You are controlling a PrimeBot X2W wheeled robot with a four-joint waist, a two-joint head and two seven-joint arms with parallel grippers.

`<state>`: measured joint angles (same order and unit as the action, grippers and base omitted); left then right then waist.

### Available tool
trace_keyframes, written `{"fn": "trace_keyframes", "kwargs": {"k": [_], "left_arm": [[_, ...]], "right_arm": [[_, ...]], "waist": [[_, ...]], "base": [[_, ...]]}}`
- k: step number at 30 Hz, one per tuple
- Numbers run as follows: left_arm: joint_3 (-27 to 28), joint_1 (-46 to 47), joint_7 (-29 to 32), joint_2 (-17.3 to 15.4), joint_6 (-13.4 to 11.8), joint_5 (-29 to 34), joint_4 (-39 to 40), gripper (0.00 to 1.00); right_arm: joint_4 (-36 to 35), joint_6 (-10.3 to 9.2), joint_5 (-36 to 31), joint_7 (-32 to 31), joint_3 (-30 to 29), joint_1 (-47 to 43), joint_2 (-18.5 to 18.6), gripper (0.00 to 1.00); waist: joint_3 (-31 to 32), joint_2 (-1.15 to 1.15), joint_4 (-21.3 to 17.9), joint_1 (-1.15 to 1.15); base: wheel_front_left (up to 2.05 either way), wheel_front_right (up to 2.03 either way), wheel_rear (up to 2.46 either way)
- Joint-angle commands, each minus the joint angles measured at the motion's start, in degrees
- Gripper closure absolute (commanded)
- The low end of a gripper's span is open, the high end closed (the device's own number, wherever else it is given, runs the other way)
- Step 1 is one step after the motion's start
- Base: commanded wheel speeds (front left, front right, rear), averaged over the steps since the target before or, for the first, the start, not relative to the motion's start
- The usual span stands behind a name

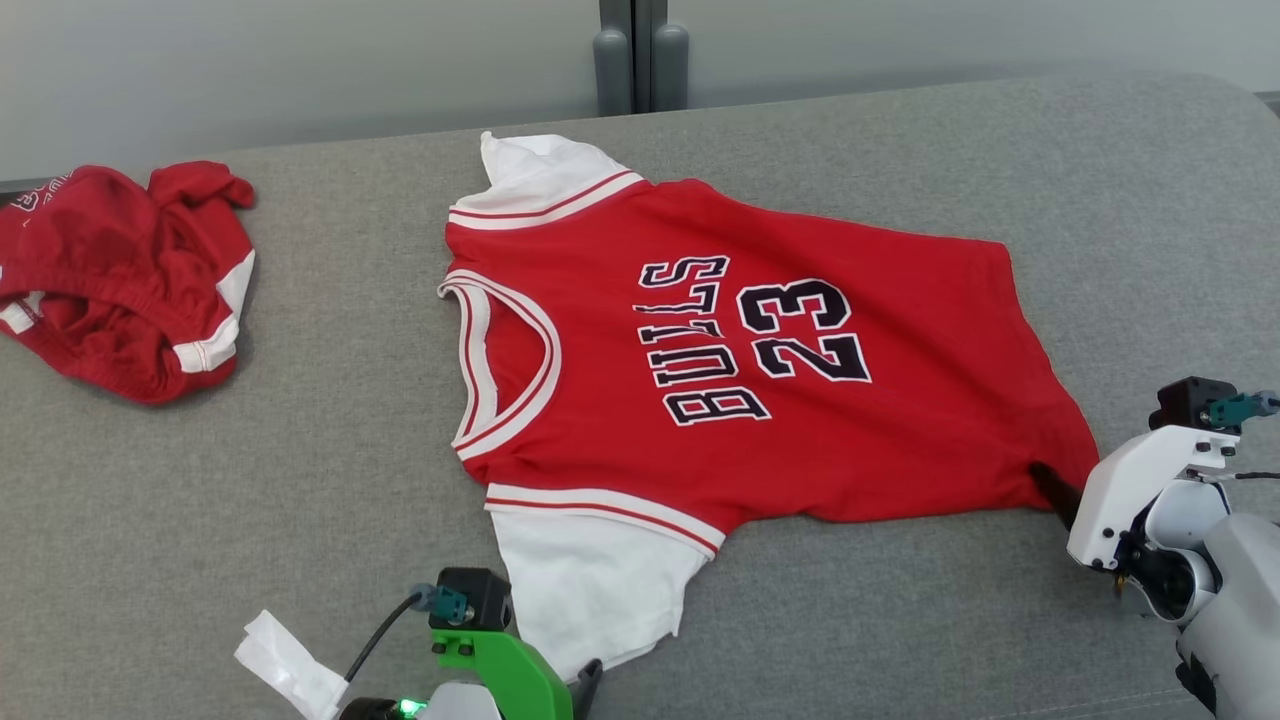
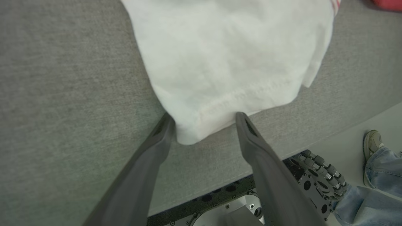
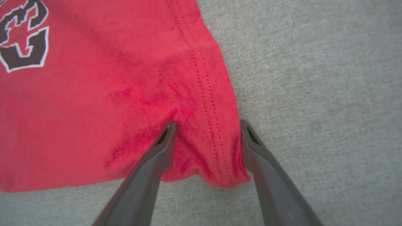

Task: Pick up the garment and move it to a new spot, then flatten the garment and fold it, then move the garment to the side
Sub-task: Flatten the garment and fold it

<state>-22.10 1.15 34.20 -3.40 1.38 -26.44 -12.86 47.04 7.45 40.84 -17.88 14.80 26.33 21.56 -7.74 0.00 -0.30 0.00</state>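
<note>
Two grippers sit at the near edge of the garment (image 1: 900, 430), one toward each end.

Garment: red jersey-style top with white sleeves, print side up. It is spread nearly flat in the middle of the grey tabletop (image 1: 900, 620), collar toward the robot's left and hem toward its right. The near hem line is slightly wavy.

Left gripper (image 2: 204, 119): fingers apart, tips low over the tabletop, straddling the corner of the near white sleeve (image 2: 232, 56). The corner lies in the gap, not pinched.

Right gripper (image 3: 209, 124): fingers apart to about the same degree, set across the near hem corner (image 3: 216, 169). One tip rests on the red cloth with small creases running from it. The other is at the hem's edge. Neither gripper has lifted any cloth.

Also noted: crumpled red shorts (image 1: 120, 290) well apart at the far left, a white scrap (image 1: 285, 665) just beside the left arm, and a person's shoe (image 2: 372, 142) on the floor past the tabletop edge.

Judgement: the move to a new spot looks done and the flattening nearly so. The step in hand reads as taking hold for the fold, or for one last smoothing tug.

Next move: both pairs of fingers need to close on the full thickness of cloth. The arms then need to rise together and carry the near edge over toward the far one. They should stay level with each other so the panel does not skew.
</note>
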Motion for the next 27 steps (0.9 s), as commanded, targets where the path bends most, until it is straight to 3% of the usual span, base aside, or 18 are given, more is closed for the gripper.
{"fn": "trace_keyframes", "kwargs": {"k": [1, 2, 3, 4, 5, 13, 19, 27], "left_arm": [[-1.1, -2.1, 0.6, 0.9, -0.1, -0.9, -1.8, 0.2], [-0.9, -1.8, 0.4, 0.9, -0.2, -1.0, -2.0, 0.29], [-0.7, -1.5, 0.0, 0.9, -0.4, -1.0, -2.3, 0.53], [-0.5, -1.2, -0.2, 0.8, -0.4, -1.0, -2.7, 0.6], [-0.2, -0.9, -0.8, 0.8, -0.5, -1.1, -3.0, 1.0], [1.8, -0.5, -4.3, -0.1, 0.6, -2.9, -1.8, 1.0], [4.7, 0.1, -10.4, -1.1, 2.3, -4.3, 3.2, 1.0], [7.9, 7.6, -15.6, -5.7, 4.0, -3.0, 9.2, 1.0]], "right_arm": [[0.8, 0.06, 0.7, 0.0, 1.2, -0.1, -1.0, 0.21], [0.9, 0.06, 1.0, 0.2, 1.6, 0.0, -1.0, 0.35], [1.0, 0.06, 1.4, 0.5, 2.1, 0.2, -0.9, 0.57], [1.1, 0.06, 1.8, 0.7, 2.5, 0.3, -0.8, 0.67], [1.2, 0.06, 2.2, 1.0, 3.0, 0.3, -0.7, 1.0], [-0.3, 0.03, 4.9, 5.9, 5.9, -0.5, 1.8, 1.0], [-3.3, 0.03, 7.4, 10.6, 7.7, -1.6, 2.6, 1.0], [-12.4, 0.03, 13.1, 17.3, 7.8, 0.9, 3.4, 1.0]], "waist": [[0.1, 0.0, 0.0, 0.0], [0.1, 0.0, 0.0, 0.0], [0.1, 0.0, 0.0, 0.0], [0.1, 0.0, 0.0, 0.0], [0.2, 0.0, 0.0, 0.0], [1.6, 0.0, 0.2, 0.0], [2.8, 0.0, 0.2, 0.0], [1.3, 0.0, -0.3, 0.0]], "base": [[0.0, 0.0, 0.0], [0.0, 0.0, 0.0], [0.0, 0.0, 0.0], [0.0, 0.0, 0.0], [0.0, 0.0, 0.0], [0.0, 0.0, 0.0], [0.0, 0.0, 0.0], [0.0, 0.0, 0.0]]}}
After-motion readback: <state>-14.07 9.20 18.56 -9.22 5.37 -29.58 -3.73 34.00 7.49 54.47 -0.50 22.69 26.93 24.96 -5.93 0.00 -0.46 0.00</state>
